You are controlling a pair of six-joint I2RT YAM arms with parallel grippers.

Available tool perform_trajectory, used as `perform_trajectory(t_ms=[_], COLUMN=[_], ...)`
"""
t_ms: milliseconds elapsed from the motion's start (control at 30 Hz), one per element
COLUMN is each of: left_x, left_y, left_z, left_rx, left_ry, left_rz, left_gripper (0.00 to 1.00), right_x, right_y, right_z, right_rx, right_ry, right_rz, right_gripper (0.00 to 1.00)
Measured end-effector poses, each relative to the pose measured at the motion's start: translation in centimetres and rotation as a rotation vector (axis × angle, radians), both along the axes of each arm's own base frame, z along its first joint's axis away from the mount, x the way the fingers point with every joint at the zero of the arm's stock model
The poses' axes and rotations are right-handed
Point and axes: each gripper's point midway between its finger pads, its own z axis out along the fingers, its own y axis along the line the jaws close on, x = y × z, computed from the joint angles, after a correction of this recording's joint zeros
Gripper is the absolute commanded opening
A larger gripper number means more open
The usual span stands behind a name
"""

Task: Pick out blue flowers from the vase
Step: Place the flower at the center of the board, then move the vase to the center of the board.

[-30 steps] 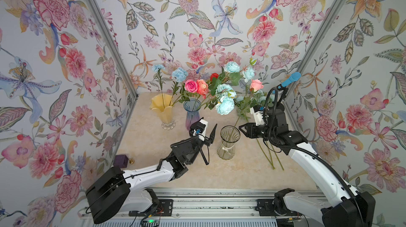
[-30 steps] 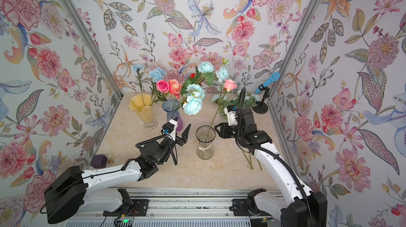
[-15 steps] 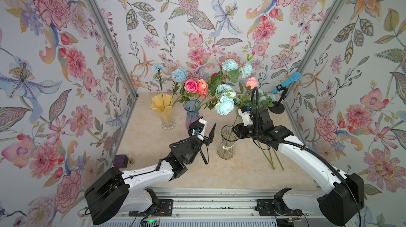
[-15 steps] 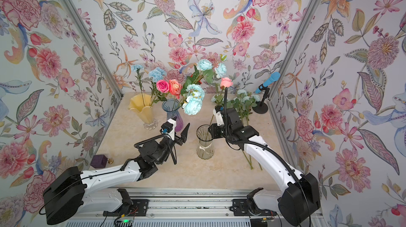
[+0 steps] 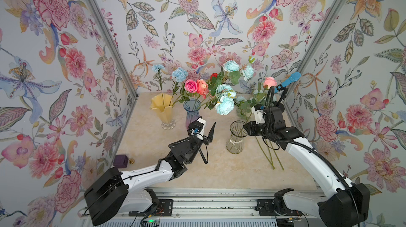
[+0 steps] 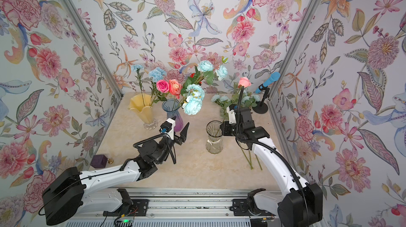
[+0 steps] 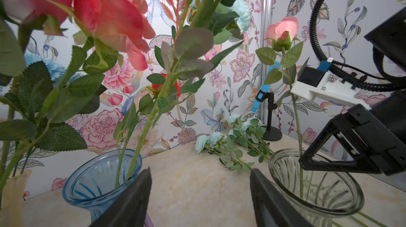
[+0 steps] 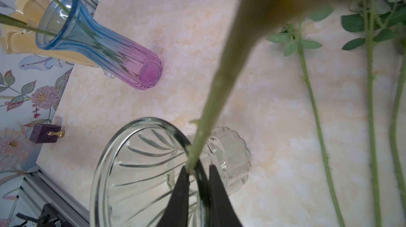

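Since the pale aqua ruffled blooms (image 5: 225, 106) look light, floppy, pinch stems (image 7: 142, 135) low; your left gripper (image 7: 200, 172) gapes, right gripper's (image 8: 198, 171) closed on the rose stem, any hold on clear vase's rim unclear

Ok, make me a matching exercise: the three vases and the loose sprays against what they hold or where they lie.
Things:
1 yellow vase
2 blue vase
3 clear vase
4 aqua sprays

States:
a lying on the table
b pale pink rose inside
c blue carnation inside
d orange rose inside

Pairs: 1-c, 2-d, 3-b, 4-a
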Motion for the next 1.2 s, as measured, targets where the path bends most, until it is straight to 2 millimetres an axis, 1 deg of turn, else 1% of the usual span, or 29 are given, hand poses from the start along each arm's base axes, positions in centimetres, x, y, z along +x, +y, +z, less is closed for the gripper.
perform_trajectory(t_ms=[133,200,267,333,700,900,1067,1133,1200], left_x=[0.0,0.0,0.0,0.0,0.1,0.2,0.2,0.2,0.3], left_y=[0.0,0.0,0.0,0.0,0.1,0.2,0.2,0.3,0.3], left_z=[0.0,0.0,0.0,0.0,0.0,0.0,0.0,0.0,0.0], left_rx=[-0.003,-0.003,-0.003,-0.003,-0.003,-0.003,-0.003,-0.003,-0.003], left_ry=[0.002,0.002,0.002,0.002,0.002,0.002,0.002,0.002,0.002], left_rz=[-0.001,-0.001,-0.001,-0.001,0.003,0.006,0.008,0.009,0.01], left_gripper=[0.73,0.73,0.73,0.73,0.73,0.73,0.73,0.73,0.73], right_x=[1.6,2.7,4.0,5.8,14.9,19.2,22.4,23.4,24.4], right_y=[-3.8,-5.2,-5.8,-5.9,-4.8,-4.6,-4.4,-4.3,-4.2], right_z=[-0.1,-0.2,-0.1,0.0,0.2,0.4,0.6,0.6,0.7], right_rx=[0.028,0.046,0.056,0.067,0.093,0.077,0.068,0.07,0.073], right_ry=[0.008,0.008,0.006,0.004,-0.028,-0.06,-0.092,-0.1,-0.108], right_rz=[-0.091,-0.123,-0.134,-0.132,-0.104,-0.118,-0.129,-0.13,-0.13], right_gripper=[0.0,0.0,0.0,0.0,0.0,0.0,0.0,0.07,0.18])
